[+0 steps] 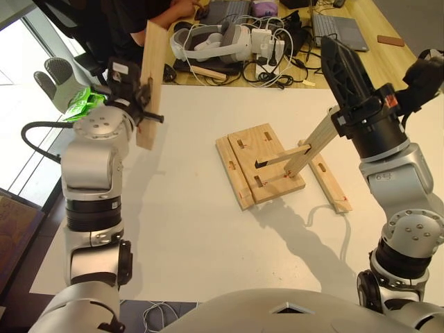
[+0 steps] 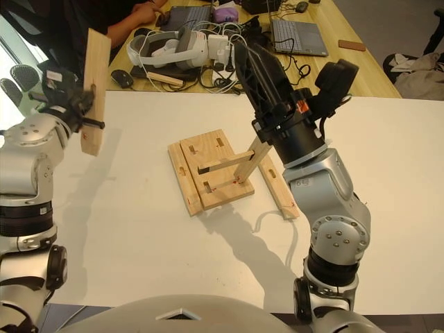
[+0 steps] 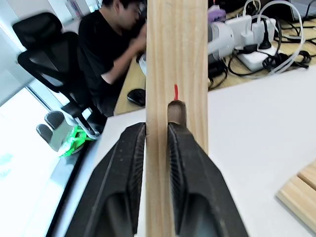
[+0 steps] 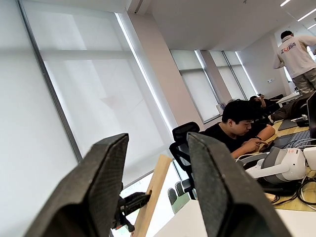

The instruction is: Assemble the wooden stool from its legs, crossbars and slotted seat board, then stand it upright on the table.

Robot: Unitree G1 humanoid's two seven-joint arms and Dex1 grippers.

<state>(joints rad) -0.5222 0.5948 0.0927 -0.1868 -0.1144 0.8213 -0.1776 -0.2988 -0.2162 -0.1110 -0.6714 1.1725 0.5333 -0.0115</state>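
On a white table (image 1: 180,229), centre frame, the slotted seat board (image 1: 258,156) lies flat with its rectangular slots facing up. A narrower slotted slat (image 1: 232,173) lies snug along its left edge. A wooden leg (image 1: 313,142) rises tilted from the board's right side, leaning toward upper right. Its top end meets the wrist of the robot's right arm, though whether it touches the arm or passes behind it cannot be told. A thin crossbar (image 1: 277,159) juts leftward from that leg's lower part, over the board. Just right of the board, another slat (image 1: 331,184) lies flat on the table, running toward lower right.

The right gripper (image 4: 158,143) points up and away from the table at upper right, its two black fingers (image 4: 106,187) partly open with nothing between them. At upper left, the left gripper (image 1: 144,97) hangs above the table's left edge, clamped on a second wooden leg (image 1: 152,69). That leg is held nearly upright, well apart from the seat board. The left wrist camera shows a finger pressed to each of its faces, near a small red mark (image 3: 176,91).

Beyond the table's far edge, along the top of the frame, a wooden desk (image 1: 388,66) carries a white headset (image 1: 208,41), a tangle of cables (image 1: 274,55) and a laptop (image 1: 340,31).
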